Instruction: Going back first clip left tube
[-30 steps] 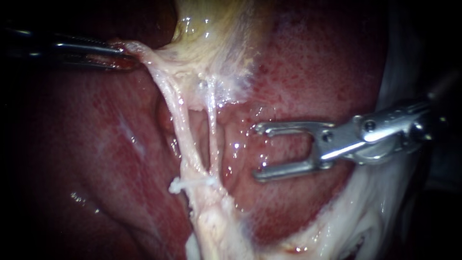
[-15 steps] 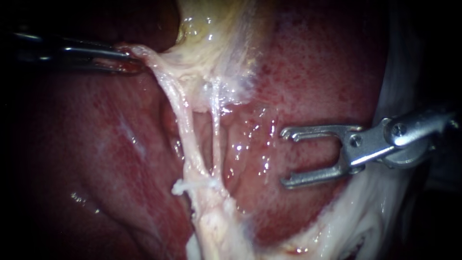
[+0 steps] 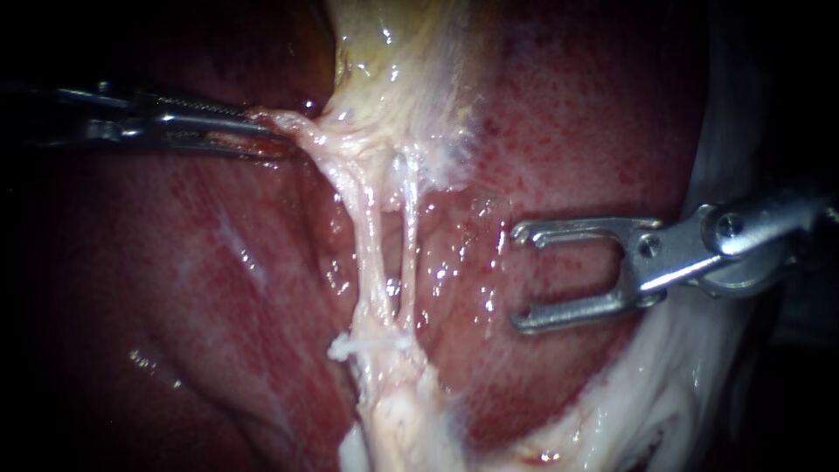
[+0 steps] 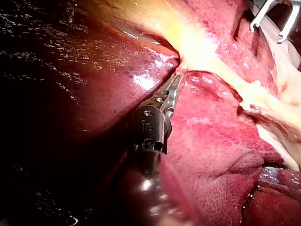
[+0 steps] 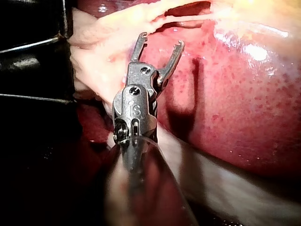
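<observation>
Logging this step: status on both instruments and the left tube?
Left instrument shut on pale tissue. Right instrument open, empty, apart from left tube. No clip visible there. Nothing between.

The left instrument (image 3: 258, 138), entering from the left, pinches pale tissue (image 3: 354, 142) in its jaws; the right instrument (image 3: 519, 278) gapes empty at right.

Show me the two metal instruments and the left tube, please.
left instrument (image 3: 269, 138): endoscope view, at its tip, shut on pale tissue (image 3: 306, 131).
right instrument (image 3: 517, 278): endoscope view, midway between its open jaws.
left tube (image 3: 367, 253): endoscope view, its middle stretch.
</observation>
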Robot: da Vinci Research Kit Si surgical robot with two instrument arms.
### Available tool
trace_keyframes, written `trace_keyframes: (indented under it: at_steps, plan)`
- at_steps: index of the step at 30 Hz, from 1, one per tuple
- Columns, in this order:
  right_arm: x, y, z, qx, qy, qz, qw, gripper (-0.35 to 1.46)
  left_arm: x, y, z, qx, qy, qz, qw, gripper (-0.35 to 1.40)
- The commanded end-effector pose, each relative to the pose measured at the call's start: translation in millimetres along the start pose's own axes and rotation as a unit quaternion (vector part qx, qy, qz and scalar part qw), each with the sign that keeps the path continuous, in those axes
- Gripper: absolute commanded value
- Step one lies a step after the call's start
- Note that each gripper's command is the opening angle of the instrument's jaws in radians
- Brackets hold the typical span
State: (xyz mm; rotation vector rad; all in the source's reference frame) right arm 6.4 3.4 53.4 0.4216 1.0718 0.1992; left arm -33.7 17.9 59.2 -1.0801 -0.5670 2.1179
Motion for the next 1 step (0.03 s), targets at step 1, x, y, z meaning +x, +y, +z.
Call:
trace_keyframes:
  at_steps: [1]
  plan:
    - [0.0,0.0,0.0,0.0,0.0,0.0,1.0,0.5,0.0,0.0,-0.1,0.0,0.0,0.0,1.0,-0.35]
